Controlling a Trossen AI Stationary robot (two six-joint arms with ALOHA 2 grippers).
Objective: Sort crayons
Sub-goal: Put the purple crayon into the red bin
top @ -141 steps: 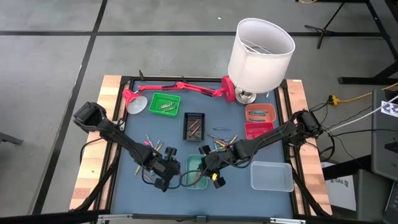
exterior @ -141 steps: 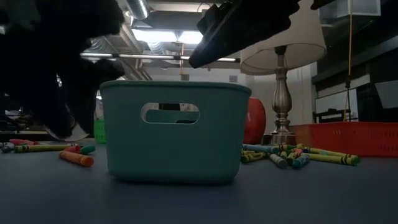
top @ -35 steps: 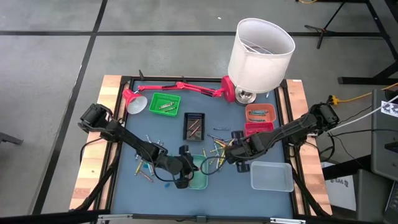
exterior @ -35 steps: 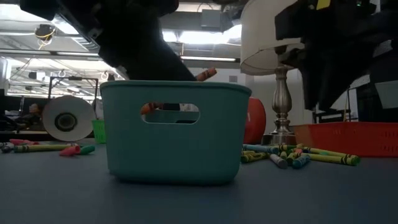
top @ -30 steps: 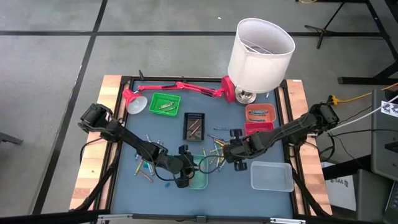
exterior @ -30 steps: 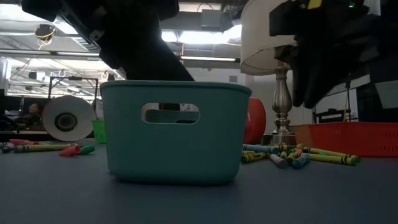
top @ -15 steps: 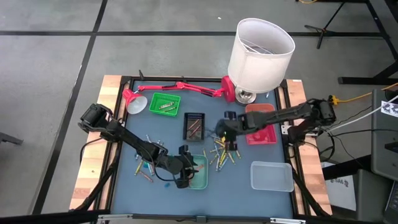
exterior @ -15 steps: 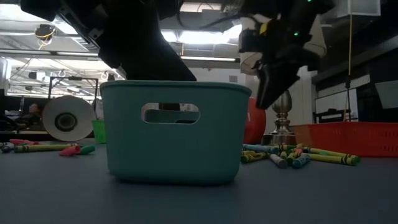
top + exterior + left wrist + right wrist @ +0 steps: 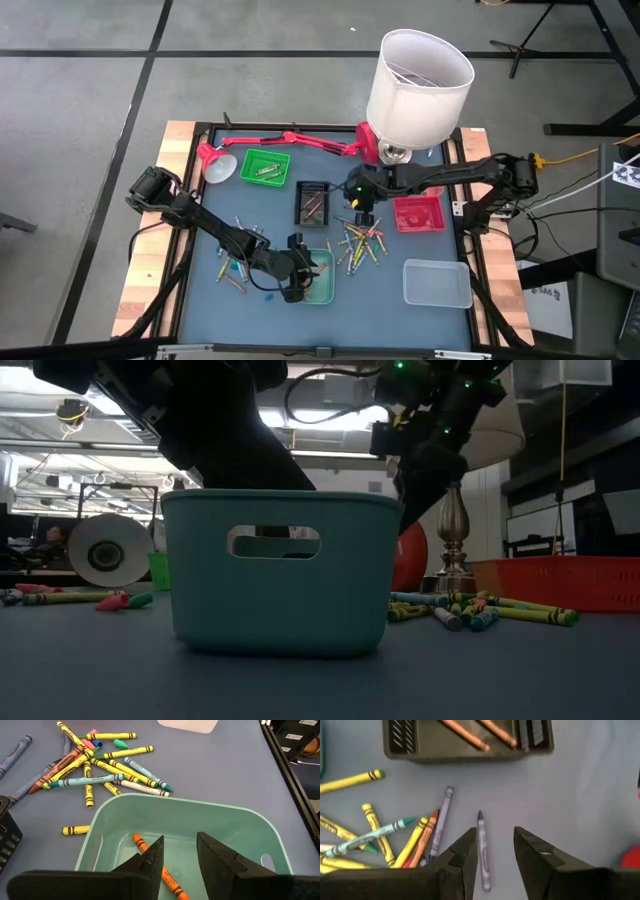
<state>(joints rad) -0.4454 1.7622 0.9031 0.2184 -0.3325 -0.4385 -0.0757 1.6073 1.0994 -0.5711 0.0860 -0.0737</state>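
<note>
Purple wax is what your right end effector [image 9: 492, 857] is lined up on: a purple crayon [image 9: 482, 851] lies flat on the blue worktop [image 9: 280, 215], just beside the dark slotted tray [image 9: 468, 740], with a second purple crayon [image 9: 440, 822] and an orange one [image 9: 426, 837] close at its side. The fingers stand apart and empty, one on each side of it. If you descend off-centre, a fingertip may land on the stick and roll it away, or the closing pair may drag in its neighbour.

Your left end effector [image 9: 179, 855] is also parted and holding nothing, hanging inside the teal bin [image 9: 250, 827], where an orange crayon [image 9: 157, 867] rests on the floor. Lift carelessly and a finger could catch the bin's rim and shove it into the loose crayon pile [image 9: 358, 243] nearby, scattering what you have yet to sort.
</note>
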